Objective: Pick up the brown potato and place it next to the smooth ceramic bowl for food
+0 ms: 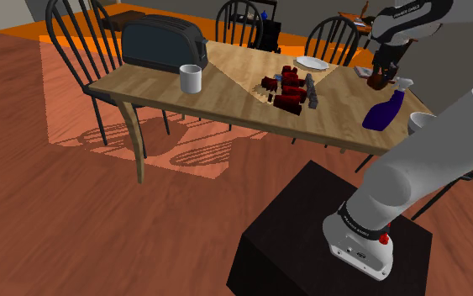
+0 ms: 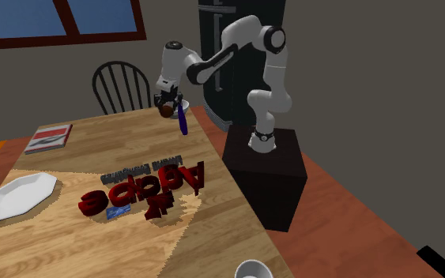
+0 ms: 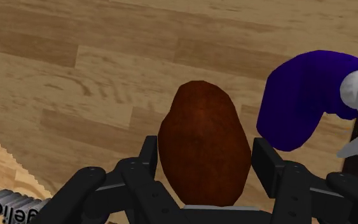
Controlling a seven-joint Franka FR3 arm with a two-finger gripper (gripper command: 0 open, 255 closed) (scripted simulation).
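Observation:
The brown potato [image 3: 203, 143] is clasped between the two black fingers [image 3: 147, 156] of my gripper [image 3: 203, 160], which is shut on it. In the shoulder view the gripper [image 1: 383, 74] hangs over the table's far right part with the potato [image 1: 380, 82] under it, close to the wooden top. The second exterior view has the potato [image 2: 166, 113] at the far end of the table, under the gripper [image 2: 167, 105]. A white bowl [image 1: 420, 123] sits at the table's edge by the arm, partly hidden behind it.
A blue spray bottle [image 3: 304, 95] [image 1: 386, 112] [image 2: 181, 118] stands right beside the potato. Dark red block letters [image 1: 291, 88] [image 2: 145, 189] lie mid-table. A white plate [image 2: 19, 196], a book [image 2: 48, 138], a white mug [image 1: 191, 78] and a dark toaster [image 1: 163, 42] also stand on the table [image 1: 226, 92].

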